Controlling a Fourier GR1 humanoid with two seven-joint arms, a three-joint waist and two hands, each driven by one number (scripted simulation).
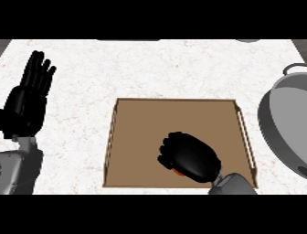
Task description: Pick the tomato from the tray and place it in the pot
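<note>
One right hand (191, 157) curls over what seems the tomato (176, 172) in the tray (136, 137); pot (291, 123) beside.

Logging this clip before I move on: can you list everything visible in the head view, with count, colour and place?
counter: one, white speckled, fills the view.
tray: one, brown, centre.
pot: one, grey, right edge, beside the tray.
tomato: one, a red-orange sliver showing under the curled fingers, on the tray's near part.
left hand: one, black, open, fingers up, resting at left.
right hand: one, black, curled over the tomato.
</note>
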